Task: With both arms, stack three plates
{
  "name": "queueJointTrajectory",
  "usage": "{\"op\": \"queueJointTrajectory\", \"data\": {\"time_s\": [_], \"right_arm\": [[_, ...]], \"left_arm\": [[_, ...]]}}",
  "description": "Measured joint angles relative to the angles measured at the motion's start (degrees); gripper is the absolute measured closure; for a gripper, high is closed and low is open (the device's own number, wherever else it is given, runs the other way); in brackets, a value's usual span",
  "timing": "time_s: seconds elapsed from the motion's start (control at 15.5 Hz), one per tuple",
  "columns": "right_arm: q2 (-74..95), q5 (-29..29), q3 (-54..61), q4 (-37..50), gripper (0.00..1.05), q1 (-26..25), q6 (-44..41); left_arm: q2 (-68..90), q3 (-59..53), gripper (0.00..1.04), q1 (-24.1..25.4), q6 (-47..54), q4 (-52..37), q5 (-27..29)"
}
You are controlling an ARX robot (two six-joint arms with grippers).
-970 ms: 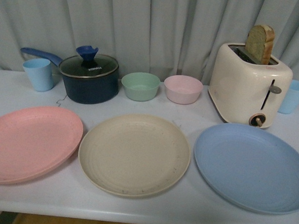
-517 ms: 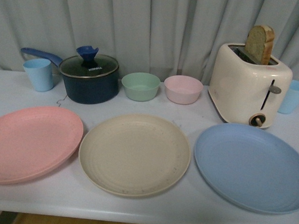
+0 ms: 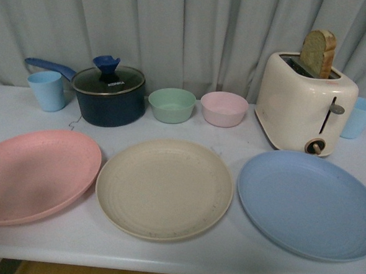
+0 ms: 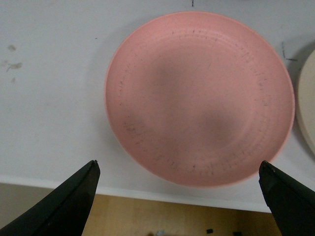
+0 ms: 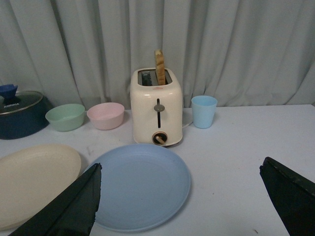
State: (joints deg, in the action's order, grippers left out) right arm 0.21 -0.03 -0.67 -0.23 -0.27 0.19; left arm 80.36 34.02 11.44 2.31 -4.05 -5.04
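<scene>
The pink plate (image 3: 38,175), beige plate (image 3: 164,188) and blue plate (image 3: 306,203) lie flat in a row, apart, pink at 9 o'clock of beige, blue at 3; nothing is stacked yet. The front view shows no arm. The wrist views do: the left gripper (image 4: 178,162) hangs over pink with jaws spread, and the right gripper (image 5: 181,162), also spread, faces blue, probably so each can carry its outer plate onto beige.

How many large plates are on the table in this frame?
3. The pink plate lies at the left, the beige plate in the middle, the light blue plate at the right; none stacked.
</scene>
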Motion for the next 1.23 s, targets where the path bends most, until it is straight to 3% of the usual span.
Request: {"op": "queueJointTrajectory", "data": {"time_s": [0.19, 0.71, 1.23], "right_arm": [[0.0, 0.0, 0.0, 0.0, 0.06, 0.0, 0.0], [0.0, 0.0, 0.0, 0.0, 0.06, 0.0, 0.0], [0.0, 0.0, 0.0, 0.0, 0.06, 0.0, 0.0]], "left_arm": [[20.5, 15.4, 0.07, 3.8, 8.9, 2.7, -4.2], [33.6, 28.8, 0.07, 7.3, 17.4, 8.7, -7.8], [43.7, 39.5, 0.07, 8.5, 19.1, 12.3, -9.7]]}}
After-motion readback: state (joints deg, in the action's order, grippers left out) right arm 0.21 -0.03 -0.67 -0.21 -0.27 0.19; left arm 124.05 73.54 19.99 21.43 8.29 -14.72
